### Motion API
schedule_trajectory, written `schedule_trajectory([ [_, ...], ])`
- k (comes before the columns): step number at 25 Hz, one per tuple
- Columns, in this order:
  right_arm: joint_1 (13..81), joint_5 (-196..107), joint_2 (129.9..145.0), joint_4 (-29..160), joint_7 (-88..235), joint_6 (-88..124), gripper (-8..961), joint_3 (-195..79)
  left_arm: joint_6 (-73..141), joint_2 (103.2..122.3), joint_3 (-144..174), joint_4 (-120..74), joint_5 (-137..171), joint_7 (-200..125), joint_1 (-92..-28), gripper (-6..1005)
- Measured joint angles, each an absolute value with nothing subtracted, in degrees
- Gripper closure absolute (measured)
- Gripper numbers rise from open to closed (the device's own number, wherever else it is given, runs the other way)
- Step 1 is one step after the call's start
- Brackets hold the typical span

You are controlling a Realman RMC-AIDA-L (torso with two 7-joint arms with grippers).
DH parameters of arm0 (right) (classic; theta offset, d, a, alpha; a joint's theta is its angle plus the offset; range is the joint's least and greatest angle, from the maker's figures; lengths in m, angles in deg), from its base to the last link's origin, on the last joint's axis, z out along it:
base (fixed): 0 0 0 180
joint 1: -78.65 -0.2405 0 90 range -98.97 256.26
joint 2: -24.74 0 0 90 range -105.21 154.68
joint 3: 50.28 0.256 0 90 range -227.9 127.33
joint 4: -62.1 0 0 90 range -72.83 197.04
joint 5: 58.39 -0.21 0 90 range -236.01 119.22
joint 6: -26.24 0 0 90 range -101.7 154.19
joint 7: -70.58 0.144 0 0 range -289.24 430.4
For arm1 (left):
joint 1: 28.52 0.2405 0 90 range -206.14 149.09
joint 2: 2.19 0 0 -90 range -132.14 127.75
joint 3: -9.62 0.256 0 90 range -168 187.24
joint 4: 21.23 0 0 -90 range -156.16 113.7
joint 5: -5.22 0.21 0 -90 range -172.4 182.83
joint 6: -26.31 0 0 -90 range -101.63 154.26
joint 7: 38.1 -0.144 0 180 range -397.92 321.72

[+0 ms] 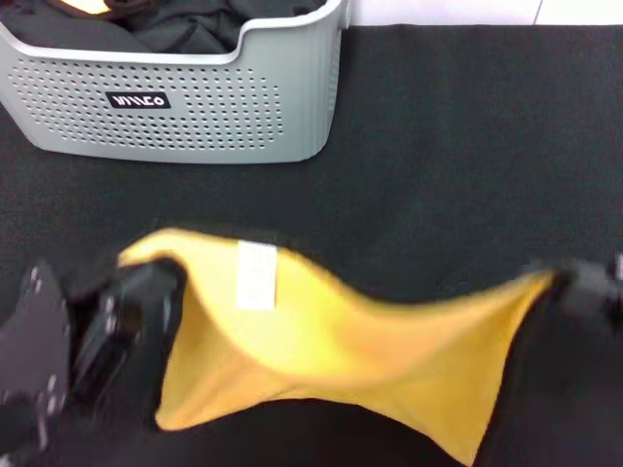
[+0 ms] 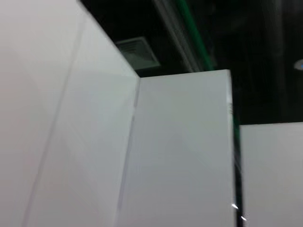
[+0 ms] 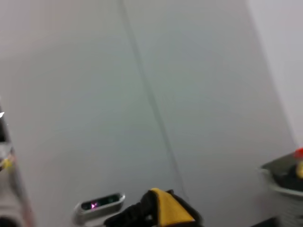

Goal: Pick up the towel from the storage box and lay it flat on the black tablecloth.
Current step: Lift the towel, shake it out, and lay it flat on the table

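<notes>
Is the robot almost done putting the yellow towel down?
Partly. The towel is already out of the storage box. The left claw and the right claw each hold a corner, with the towel sagging between them over the black tablecloth. It is not yet lying flat.

Yellow-orange towel (image 1: 331, 360), plain black tablecloth (image 1: 467, 146), light grey perforated storage box (image 1: 195, 107).

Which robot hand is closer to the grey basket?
Left. The left gripper holds the towel corner just in front of the storage box; the right gripper holds the other corner, far off to the box's right.
</notes>
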State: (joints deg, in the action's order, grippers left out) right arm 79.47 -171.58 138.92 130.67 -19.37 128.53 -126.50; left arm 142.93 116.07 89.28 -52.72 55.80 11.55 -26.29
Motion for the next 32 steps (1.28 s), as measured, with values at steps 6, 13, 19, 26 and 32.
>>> schedule_trajectory([
  [6, 67.4, -169.7, 138.07, 109.2, -24.6, 128.0, 857, -119.8, 142.5, 115.21, 83.2, -29.2, 55.9, 6.5, -44.6, 997],
  [13, 57.3, -165.8, 135.87, 94.9, -29.0, 123.6, 853, -115.2, 130.9, 116.93, 83.1, -28.6, 55.4, 3.7, -51.1, 998],
  [19, 53.9, -161.2, 136.40, 93.0, -29.7, 114.8, 850, -114.8, 119.1, 118.24, 83.1, -29.4, 55.3, 1.6, -53.8, 997],
  [26, 51.2, -157.0, 138.15, 92.4, -29.0, 103.7, 846, -115.0, 112.9, 118.54, 83.1, -29.2, 55.2, 0.1, -56.2, 998],
  [32, 50.2, -155.4, 139.62, 92.4, -29.0, 97.7, 842, -115.4, 107.6, 118.57, 83.3, -29.2, 54.7, -3.0, -57.0, 998],
])
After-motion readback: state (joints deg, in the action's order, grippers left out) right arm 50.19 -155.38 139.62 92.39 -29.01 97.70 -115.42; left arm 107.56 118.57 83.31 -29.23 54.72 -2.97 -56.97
